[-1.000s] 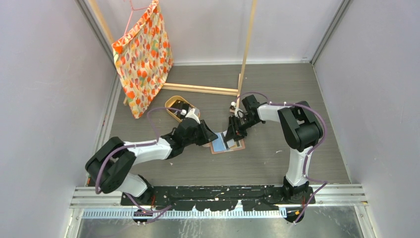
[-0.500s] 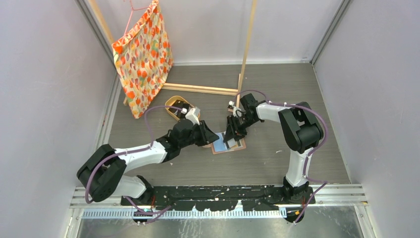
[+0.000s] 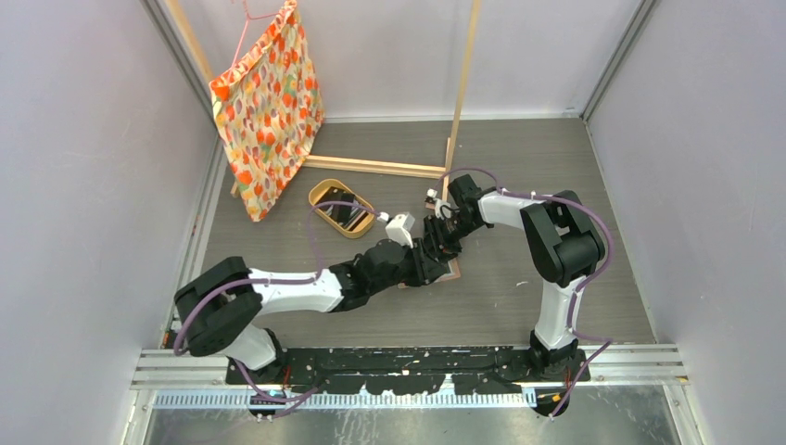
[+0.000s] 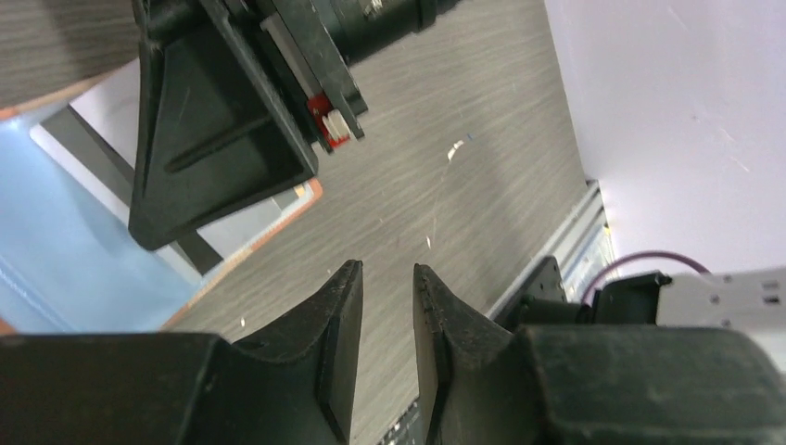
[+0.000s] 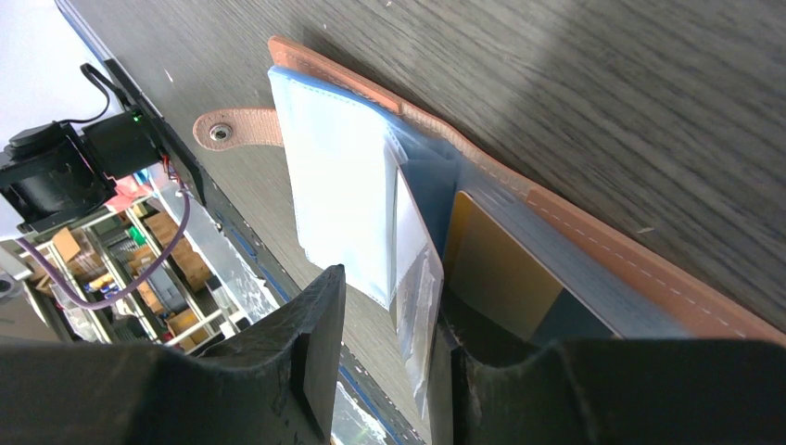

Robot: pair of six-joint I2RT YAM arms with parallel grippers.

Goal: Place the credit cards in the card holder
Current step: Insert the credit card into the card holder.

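Note:
The card holder (image 5: 593, 243) lies open on the floor, salmon-brown leather with a snap tab (image 5: 232, 130) and glossy pale-blue pockets (image 5: 338, 176). A tan credit card (image 5: 500, 269) sits in one pocket. My right gripper (image 5: 385, 320) is over it with its jaws apart, and a clear pocket flap (image 5: 419, 278) leans against the right finger. My left gripper (image 4: 387, 269) is raised beside the holder's blue inside (image 4: 56, 250), open by a narrow gap with nothing in it. From above, both grippers (image 3: 428, 262) (image 3: 438, 239) cover most of the holder (image 3: 453, 272). More dark cards (image 3: 345, 214) lie in the tray.
An oval tan tray (image 3: 323, 192) sits behind and left of the holder. A patterned orange bag (image 3: 269, 107) hangs on a wooden frame (image 3: 375, 167) at the back. Grey walls close in both sides.
My left arm has swung right from beside the tray to the card holder, uncovering the tray. The right gripper's jaws have widened a little and it has stayed at the holder.

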